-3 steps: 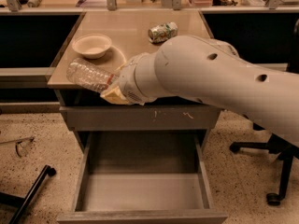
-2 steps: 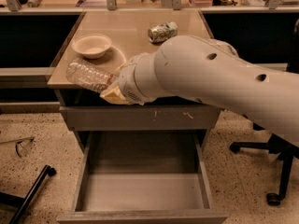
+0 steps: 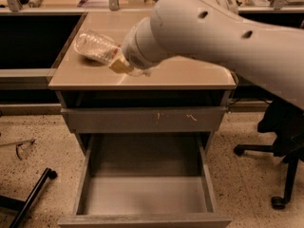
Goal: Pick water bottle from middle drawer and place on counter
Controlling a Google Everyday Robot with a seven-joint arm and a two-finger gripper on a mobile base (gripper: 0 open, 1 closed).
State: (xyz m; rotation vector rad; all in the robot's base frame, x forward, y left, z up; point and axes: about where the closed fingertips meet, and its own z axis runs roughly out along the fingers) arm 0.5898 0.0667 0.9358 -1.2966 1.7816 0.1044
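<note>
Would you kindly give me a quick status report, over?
Tool over left of counter, shut on water bottle. Bottle tilted. Middle drawer open, empty. No obstruction visible.

The water bottle (image 3: 95, 47) was clear, ribbed plastic that caught the light. The pincer (image 3: 117, 61), over the left of the table (image 3: 180, 75) and clamped on the bottle, showed yellowish pads (image 3: 123, 67), perhaps rubber. The arm (image 3: 213, 27) had a smooth, matt pale shell. The table top was glossy tan, the middle drawer (image 3: 145, 194) smooth matt grey, and the floor (image 3: 33, 127) speckled.
</note>
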